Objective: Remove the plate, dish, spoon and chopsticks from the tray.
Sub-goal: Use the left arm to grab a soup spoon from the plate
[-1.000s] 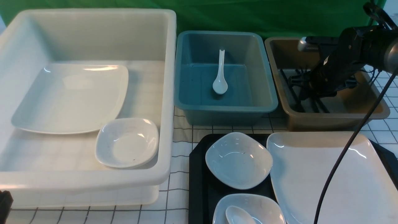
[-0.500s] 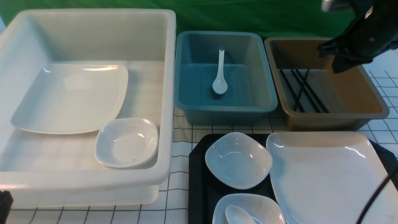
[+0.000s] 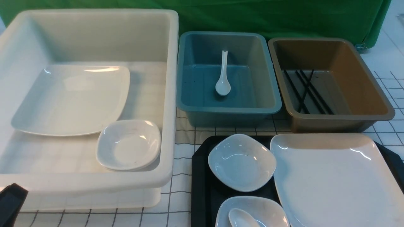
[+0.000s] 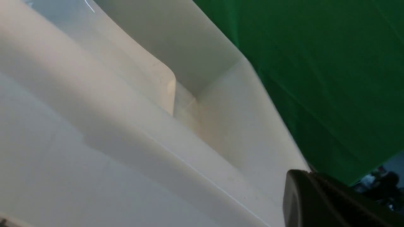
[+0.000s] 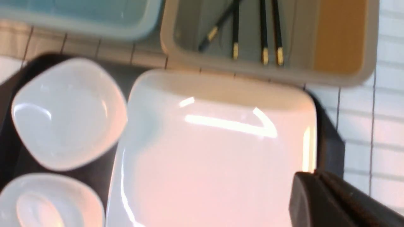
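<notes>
On the black tray [image 3: 202, 176] lie the large white plate [image 3: 337, 179], a small dish [image 3: 242, 162] and a second dish [image 3: 252, 212] holding a white spoon [image 3: 241, 218]. The black chopsticks [image 3: 307, 91] lie in the brown bin [image 3: 363, 91]. My right gripper [image 5: 314, 172] is shut and empty, and hangs above the plate [image 5: 214, 151] near its edge; it is outside the front view. My left gripper [image 4: 307, 171] is shut and empty beside the white bin's wall [image 4: 221, 126]. Only a black part of the left arm [image 3: 9, 201] shows in the front view.
The white bin [image 3: 170, 94] at the left holds another large plate [image 3: 69, 97] and a small dish [image 3: 129, 145]. The teal bin [image 3: 268, 94] in the middle holds a spoon [image 3: 223, 75]. A green curtain hangs behind the bins.
My right arm has risen out of the brown bin and left the front view, its gripper now shut; the chopsticks stay in the bin. The left arm's black part has come up slightly.
</notes>
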{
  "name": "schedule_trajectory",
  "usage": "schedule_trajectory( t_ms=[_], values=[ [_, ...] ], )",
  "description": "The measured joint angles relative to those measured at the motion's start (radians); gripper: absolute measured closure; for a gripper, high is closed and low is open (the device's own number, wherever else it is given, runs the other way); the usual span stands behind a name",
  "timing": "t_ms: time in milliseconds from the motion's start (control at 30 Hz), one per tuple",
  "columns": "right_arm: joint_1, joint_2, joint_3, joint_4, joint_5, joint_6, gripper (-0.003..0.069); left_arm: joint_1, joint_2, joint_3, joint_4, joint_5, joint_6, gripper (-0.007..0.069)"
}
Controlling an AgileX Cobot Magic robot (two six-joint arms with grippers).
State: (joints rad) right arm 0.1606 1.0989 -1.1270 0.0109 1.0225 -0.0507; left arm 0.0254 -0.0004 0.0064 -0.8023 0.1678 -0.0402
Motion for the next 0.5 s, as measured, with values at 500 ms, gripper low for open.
schedule_trajectory(
  t_ms=[500],
  values=[
    [0.0, -0.282, 0.483, 0.0, -0.21, 0.051, 0.0645, 0.0, 0.0, -0.052, -0.106, 0.053, 0.011, 0.0603]
  ],
)
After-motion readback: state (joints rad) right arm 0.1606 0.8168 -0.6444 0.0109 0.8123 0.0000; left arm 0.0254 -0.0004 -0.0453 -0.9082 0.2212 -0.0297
